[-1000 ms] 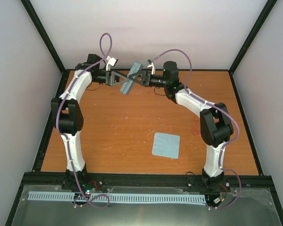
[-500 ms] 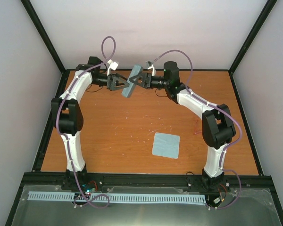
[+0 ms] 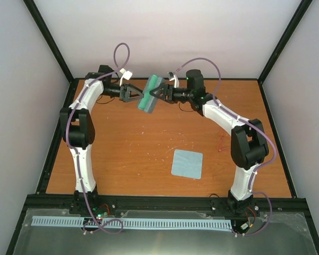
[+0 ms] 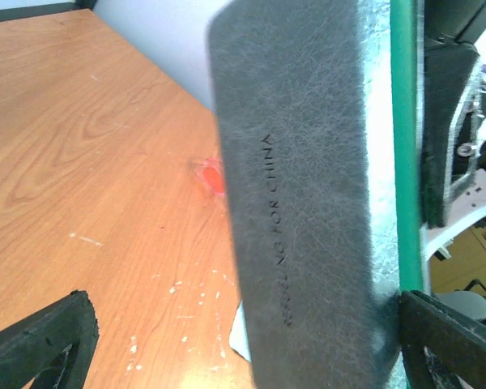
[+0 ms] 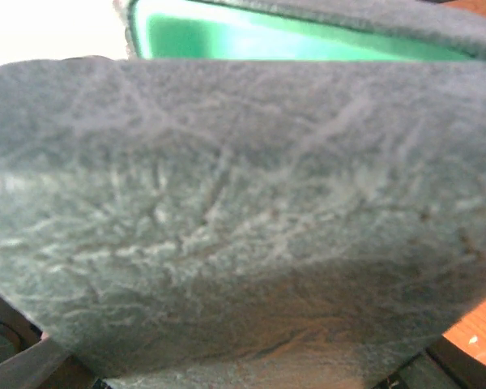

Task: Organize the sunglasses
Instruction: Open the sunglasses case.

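Glasses case: grey-blue outer skin, leather-like, finely grained, matt; lettering pressed in.
Case lining: green, smooth, slightly glossy.
Table: orange wood grain, smooth, faint sheen, flecked white.
Cloth: pale blue fabric, matt.
Arm shells: white plastic, glossy.

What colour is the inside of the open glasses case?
Bright green. The case shows its lining best in the right wrist view.

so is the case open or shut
Open: the case shows its green lining from above, and between its halves in the right wrist view.
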`<action>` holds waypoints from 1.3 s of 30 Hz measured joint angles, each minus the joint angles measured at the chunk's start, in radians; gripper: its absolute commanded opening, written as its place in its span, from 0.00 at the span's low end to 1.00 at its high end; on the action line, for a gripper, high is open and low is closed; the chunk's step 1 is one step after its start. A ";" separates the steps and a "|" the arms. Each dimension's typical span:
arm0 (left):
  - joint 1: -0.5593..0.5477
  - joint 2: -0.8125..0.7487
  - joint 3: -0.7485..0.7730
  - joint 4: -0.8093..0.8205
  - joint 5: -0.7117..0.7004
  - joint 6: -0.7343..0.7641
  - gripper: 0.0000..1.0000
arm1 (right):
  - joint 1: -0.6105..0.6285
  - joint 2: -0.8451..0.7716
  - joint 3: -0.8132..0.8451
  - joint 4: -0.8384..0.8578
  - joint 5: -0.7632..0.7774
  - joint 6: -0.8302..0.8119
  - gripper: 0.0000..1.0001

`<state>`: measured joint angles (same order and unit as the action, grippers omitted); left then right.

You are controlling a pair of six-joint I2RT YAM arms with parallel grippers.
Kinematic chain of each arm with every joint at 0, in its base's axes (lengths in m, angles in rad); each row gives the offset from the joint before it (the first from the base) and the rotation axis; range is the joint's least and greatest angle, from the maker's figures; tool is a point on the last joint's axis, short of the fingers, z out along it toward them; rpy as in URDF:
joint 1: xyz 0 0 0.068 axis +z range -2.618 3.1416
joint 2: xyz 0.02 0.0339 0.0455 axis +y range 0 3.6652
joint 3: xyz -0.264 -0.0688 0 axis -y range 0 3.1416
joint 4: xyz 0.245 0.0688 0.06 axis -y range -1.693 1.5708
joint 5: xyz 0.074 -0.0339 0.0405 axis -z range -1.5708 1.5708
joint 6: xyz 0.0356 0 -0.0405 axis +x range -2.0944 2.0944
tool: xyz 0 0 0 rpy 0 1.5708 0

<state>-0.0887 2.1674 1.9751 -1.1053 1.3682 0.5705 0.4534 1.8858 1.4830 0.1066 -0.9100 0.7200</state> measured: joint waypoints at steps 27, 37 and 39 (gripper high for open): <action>0.059 0.006 0.035 -0.178 0.024 0.192 1.00 | 0.014 -0.066 -0.006 -0.114 0.080 -0.094 0.29; -0.009 -0.012 -0.047 -0.174 -0.029 0.226 0.90 | 0.014 -0.066 0.032 -0.094 0.075 -0.084 0.29; -0.014 -0.012 -0.047 -0.166 -0.032 0.220 0.80 | 0.014 -0.066 0.032 -0.094 0.069 -0.084 0.30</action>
<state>-0.1032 2.1551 1.9282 -1.2709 1.3357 0.7902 0.4671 1.8198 1.5150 0.0124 -0.8410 0.6365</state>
